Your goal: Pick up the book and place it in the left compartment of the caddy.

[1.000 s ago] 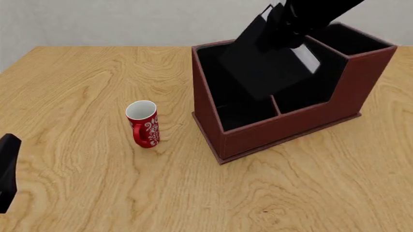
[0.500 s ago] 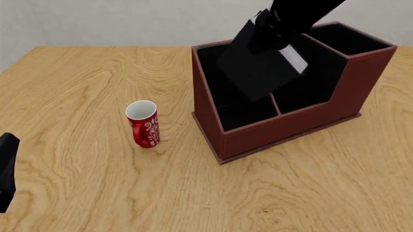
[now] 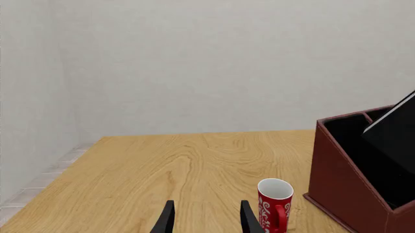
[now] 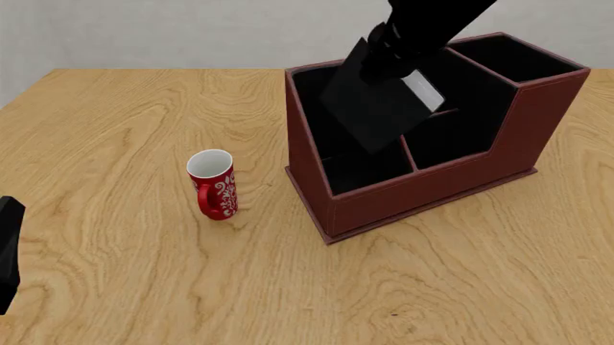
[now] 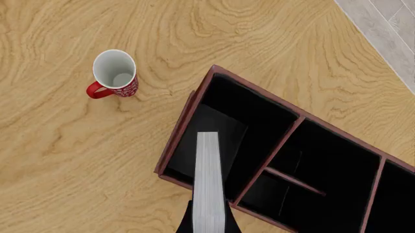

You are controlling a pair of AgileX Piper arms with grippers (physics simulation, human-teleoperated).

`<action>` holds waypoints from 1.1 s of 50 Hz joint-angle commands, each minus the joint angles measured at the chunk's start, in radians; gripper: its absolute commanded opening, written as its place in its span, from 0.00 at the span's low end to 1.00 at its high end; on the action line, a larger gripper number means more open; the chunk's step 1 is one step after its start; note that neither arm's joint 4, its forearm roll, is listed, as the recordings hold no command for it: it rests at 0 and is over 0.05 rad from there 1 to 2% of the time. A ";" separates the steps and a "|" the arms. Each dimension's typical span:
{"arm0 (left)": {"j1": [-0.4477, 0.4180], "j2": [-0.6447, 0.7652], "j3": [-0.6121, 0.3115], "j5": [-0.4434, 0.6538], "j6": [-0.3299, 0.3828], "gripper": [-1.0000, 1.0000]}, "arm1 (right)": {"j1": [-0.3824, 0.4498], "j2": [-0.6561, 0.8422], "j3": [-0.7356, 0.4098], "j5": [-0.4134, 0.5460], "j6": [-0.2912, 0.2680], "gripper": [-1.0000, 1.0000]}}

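My right gripper [image 4: 389,44] is shut on the black book [image 4: 379,108], which hangs tilted over the dark red-brown caddy [image 4: 432,188]. The book's lower corner points down at the long left compartment [image 4: 312,100]. In the right wrist view the white page edges of the book [image 5: 209,179] run out from my right gripper [image 5: 209,225] over the left compartment [image 5: 250,114] of the caddy [image 5: 170,145]. My left gripper [image 3: 207,222] is open and holds nothing, low over the table, well left of the caddy [image 3: 337,187]. The book [image 3: 397,130] shows at that view's edge.
A red-and-white mug [image 4: 213,183] stands upright on the wooden table [image 4: 144,115], left of the caddy; the mug [image 3: 275,204] is just ahead of my left gripper, and the mug [image 5: 113,73] also appears beneath my right wrist. The left arm [image 4: 8,248] sits at the table's near left edge.
My right gripper has carried the book slightly leftward above the caddy's left compartment. The left arm has hardly moved.
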 commanded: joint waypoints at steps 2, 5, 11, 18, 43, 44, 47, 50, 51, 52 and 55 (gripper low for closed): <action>0.006 0.000 -0.014 0.011 -0.003 1.00 | -0.021 0.038 -0.034 -0.001 0.017 0.00; 0.010 0.000 -0.009 0.006 -0.003 1.00 | -0.027 0.052 -0.040 0.000 0.016 0.00; 0.011 0.000 0.014 -0.015 -0.004 1.00 | -0.020 0.065 -0.043 -0.002 0.026 0.00; 0.015 0.000 0.015 -0.016 -0.004 1.00 | -0.034 0.080 -0.011 -0.039 0.028 0.00; 0.013 0.000 -0.011 0.002 -0.002 1.00 | -0.042 0.072 0.114 -0.145 0.053 0.00; 0.013 0.000 -0.014 0.005 -0.002 1.00 | -0.040 0.072 0.121 -0.149 0.054 0.00; 0.012 0.000 -0.016 0.007 -0.003 1.00 | -0.046 0.078 0.121 -0.155 0.050 0.00; 0.012 0.000 -0.019 0.011 -0.002 1.00 | -0.050 0.086 0.123 -0.165 0.054 0.00; 0.012 0.000 -0.021 0.012 -0.003 1.00 | -0.052 0.090 0.123 -0.168 0.053 0.00; 0.013 0.000 -0.021 0.013 -0.004 1.00 | -0.053 0.091 0.126 -0.172 0.054 0.00; 0.014 0.000 -0.009 0.002 -0.004 1.00 | -0.064 0.102 0.136 -0.186 0.049 0.00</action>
